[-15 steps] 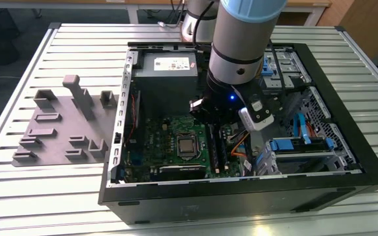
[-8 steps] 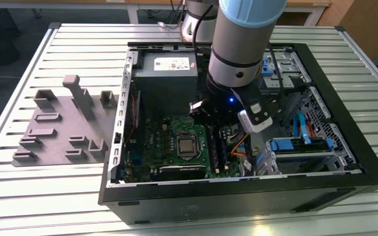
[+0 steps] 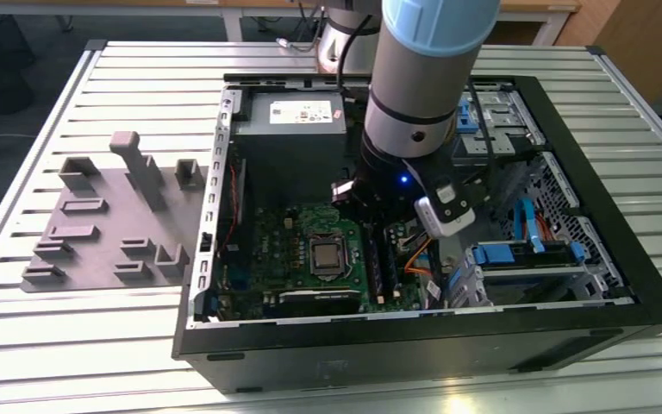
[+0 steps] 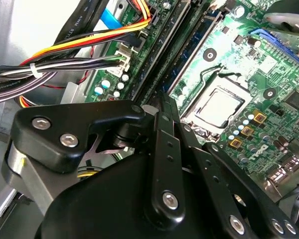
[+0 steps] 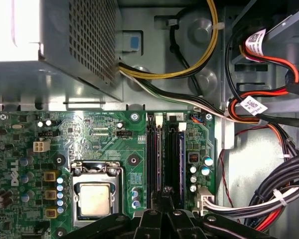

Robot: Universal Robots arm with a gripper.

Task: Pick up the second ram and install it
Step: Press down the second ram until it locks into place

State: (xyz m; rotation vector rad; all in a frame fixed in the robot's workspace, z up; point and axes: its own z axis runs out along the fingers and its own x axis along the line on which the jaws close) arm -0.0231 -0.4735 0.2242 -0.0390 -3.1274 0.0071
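Grey-and-blue arm [image 3: 423, 78], black screwed linkage [image 4: 159, 164]

Slatted light-grey metal table [image 3: 101, 345] carries an open black computer case [image 3: 423, 345] and, at the exterior view's left, a grey plastic tray with upright blocks [image 3: 107, 220].

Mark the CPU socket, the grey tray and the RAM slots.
CPU socket [image 5: 95, 198], first wrist view, on the metal lid.
Grey tray [image 3: 99, 226], exterior view, on its flat base.
RAM slots [image 5: 165, 154], first wrist view, between the dark rails.
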